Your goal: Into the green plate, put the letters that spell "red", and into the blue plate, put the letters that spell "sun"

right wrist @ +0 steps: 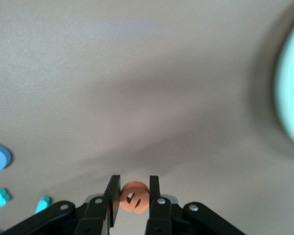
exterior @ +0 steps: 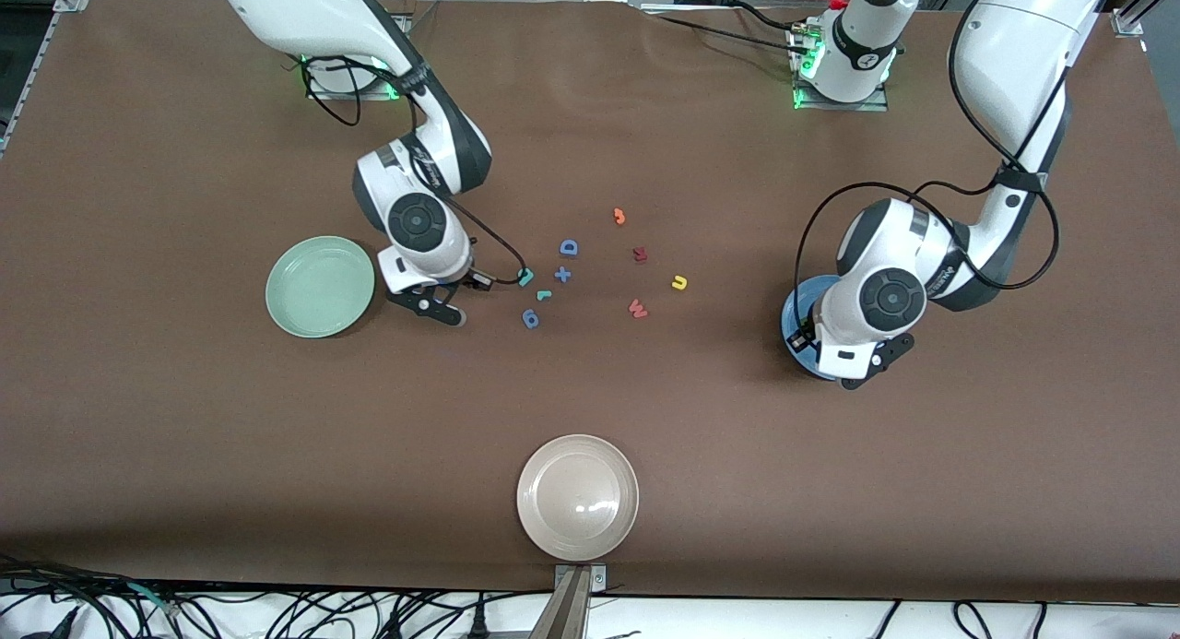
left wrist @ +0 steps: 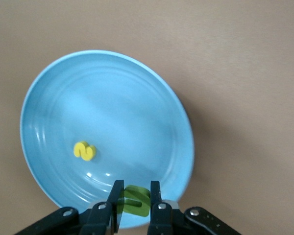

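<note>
Gripper states were noted first. Left gripper is closed on the olive-green "n", held over the blue plate at that plate's 6 o'clock rim in the left wrist view. Right gripper is closed on the orange "e", over bare surface beside the green plate, at about its 3 o'clock in the front view.

Green plate: nothing seen in it. Blue plate: the yellow "s" lies inside. Beige-white plate: untouched.

Smaller items on the surface: yellow "u", blue "d", teal "r".

Handling judgement: the foam letters are taken to be very light, soft and compressible, not fragile. A light pinch across a stroke's flat faces should suffice. Sticking to the pads on release is possible.
</note>
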Tool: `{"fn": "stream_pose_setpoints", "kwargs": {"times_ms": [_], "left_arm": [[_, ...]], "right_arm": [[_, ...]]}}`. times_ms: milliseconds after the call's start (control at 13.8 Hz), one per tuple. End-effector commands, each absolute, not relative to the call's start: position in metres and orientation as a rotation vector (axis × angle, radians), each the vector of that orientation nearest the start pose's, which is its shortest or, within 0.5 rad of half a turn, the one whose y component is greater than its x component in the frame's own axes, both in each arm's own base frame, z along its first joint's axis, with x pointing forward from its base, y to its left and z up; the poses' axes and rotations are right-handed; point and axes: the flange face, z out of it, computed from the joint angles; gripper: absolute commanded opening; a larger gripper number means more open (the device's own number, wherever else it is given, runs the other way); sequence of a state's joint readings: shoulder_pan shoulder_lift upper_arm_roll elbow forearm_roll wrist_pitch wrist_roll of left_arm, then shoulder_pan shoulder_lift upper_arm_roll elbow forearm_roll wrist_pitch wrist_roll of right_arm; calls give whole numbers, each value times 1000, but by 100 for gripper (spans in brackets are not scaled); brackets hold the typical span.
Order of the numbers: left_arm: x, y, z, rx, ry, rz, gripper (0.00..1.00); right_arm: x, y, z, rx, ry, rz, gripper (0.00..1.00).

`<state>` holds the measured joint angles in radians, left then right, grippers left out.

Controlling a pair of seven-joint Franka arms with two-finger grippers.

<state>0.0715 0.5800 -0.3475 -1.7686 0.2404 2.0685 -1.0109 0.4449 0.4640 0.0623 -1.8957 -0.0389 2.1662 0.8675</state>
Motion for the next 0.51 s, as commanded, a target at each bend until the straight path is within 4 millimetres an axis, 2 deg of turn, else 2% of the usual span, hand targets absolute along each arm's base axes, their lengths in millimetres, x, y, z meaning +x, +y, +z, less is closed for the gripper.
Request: {"fn": "stream_pose_setpoints", "kwargs": {"times_ms": [0, 145, 217, 434], "left_arm": [[614, -142, 224, -2837, -842, 288, 26], [613, -142, 221, -2836, -843, 296, 85], [613, -143, 221, -2837, -841, 298, 100], [613, -143, 221, -2837, -841, 298, 100]], "right_arm": [[548, 239, 272, -3225, 432, 316, 0], [559, 196, 281, -3235, 360, 361, 0], [563, 177, 285, -3242, 325, 378, 0], [571, 124, 281, -3248, 225, 419, 0]]}}
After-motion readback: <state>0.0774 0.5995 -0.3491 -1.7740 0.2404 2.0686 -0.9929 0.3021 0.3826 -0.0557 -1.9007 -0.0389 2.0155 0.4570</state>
